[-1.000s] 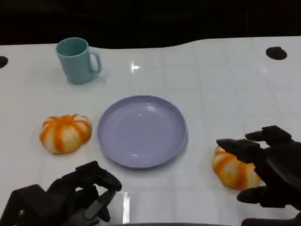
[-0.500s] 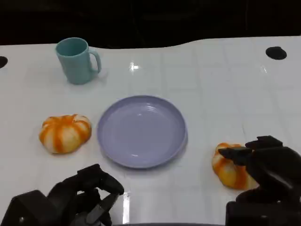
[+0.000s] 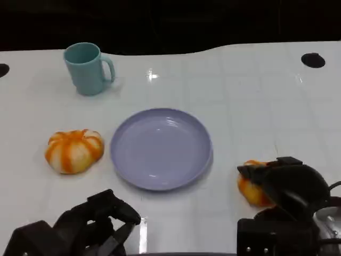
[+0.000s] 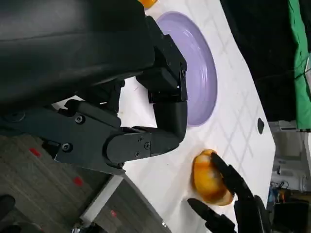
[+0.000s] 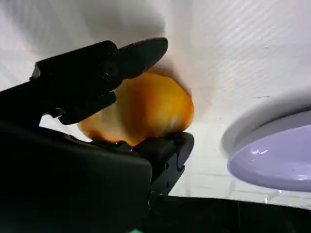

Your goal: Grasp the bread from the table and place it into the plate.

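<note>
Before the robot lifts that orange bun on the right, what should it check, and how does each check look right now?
1. Right hand around the right bread: ok, fingers on both sides.
2. Grip firm enough to lift: cannot tell.
3. Plate free to receive: ok.
4. Left hand away from the plate: ok.
5. Cup off the path: ok, far side of the table.

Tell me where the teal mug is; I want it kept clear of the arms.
In the head view the teal mug stands at the table's far left, beyond the purple plate and the left bread.
</note>
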### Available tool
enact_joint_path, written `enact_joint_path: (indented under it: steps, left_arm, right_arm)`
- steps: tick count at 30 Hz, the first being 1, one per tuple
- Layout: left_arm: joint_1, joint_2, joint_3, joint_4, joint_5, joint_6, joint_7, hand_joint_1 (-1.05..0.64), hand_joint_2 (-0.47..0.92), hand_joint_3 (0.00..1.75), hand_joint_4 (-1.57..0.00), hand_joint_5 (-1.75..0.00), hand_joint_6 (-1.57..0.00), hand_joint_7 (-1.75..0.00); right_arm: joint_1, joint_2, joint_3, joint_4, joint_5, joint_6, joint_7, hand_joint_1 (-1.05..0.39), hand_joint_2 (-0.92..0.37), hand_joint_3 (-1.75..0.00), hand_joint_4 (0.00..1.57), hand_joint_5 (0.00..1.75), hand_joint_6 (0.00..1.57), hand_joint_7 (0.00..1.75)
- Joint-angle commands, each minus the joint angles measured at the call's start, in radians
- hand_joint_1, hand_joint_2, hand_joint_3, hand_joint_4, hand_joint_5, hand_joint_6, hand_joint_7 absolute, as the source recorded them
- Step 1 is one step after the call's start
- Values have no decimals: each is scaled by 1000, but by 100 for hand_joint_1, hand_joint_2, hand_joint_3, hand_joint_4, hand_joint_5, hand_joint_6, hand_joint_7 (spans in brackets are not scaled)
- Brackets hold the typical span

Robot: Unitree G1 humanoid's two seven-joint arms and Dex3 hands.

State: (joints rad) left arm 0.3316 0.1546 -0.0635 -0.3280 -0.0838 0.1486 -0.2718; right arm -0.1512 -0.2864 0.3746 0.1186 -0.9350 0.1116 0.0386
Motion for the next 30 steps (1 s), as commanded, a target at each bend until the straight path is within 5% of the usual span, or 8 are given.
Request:
enact_joint_path:
  steps: [1, 2, 4, 6, 8, 11, 22, 30]
  left_arm:
    - [8, 3, 2, 3, 2, -14, 8, -44, 92, 44, -68, -175, -60, -141]
    - [8, 0, 3, 2, -1, -8, 10, -44, 92, 44, -68, -175, -60, -141]
    - [8, -4, 3, -1, -3, 3, 14, -44, 91, 44, -69, -175, -61, -142]
    - [7, -5, 2, 0, -1, 1, 14, -45, 91, 44, -70, -175, -61, -142]
    - [5, -5, 0, 7, 5, -11, 12, -45, 91, 44, -70, -175, -62, -142]
    - [3, -4, -2, 10, 10, -13, 11, -45, 91, 44, -70, -175, -61, -141]
    - [0, -11, -8, 11, 4, -4, 12, -43, 92, 43, -70, -175, -61, -140]
    - [-1, -11, -6, 13, 2, -6, 11, -43, 92, 43, -70, -175, -60, -140]
  right_arm:
    - [-12, 28, -32, 95, 89, -98, -184, -7, -76, -1, 105, 48, 101, 15]
    - [-15, 32, -39, 116, 115, -137, -225, 1, -77, -1, 119, 58, 116, 16]
    - [-23, 29, -38, 152, 135, -196, -295, 12, -69, -24, 125, 118, 147, 24]
    - [-29, 23, -34, 178, 150, -242, -337, 13, -31, -97, 118, 148, 149, 46]
    - [-32, 19, -32, 182, 158, -259, -345, 11, -18, -121, 113, 157, 131, 84]
    - [-37, 17, -34, 196, 171, -298, -371, 13, -11, -129, 111, 163, 118, 112]
    - [-53, 41, -30, 173, 197, -432, -446, 22, 13, -157, 123, 162, 120, 124]
    - [-91, 74, -35, 113, 225, -444, -402, 24, 21, -174, 131, 160, 124, 121]
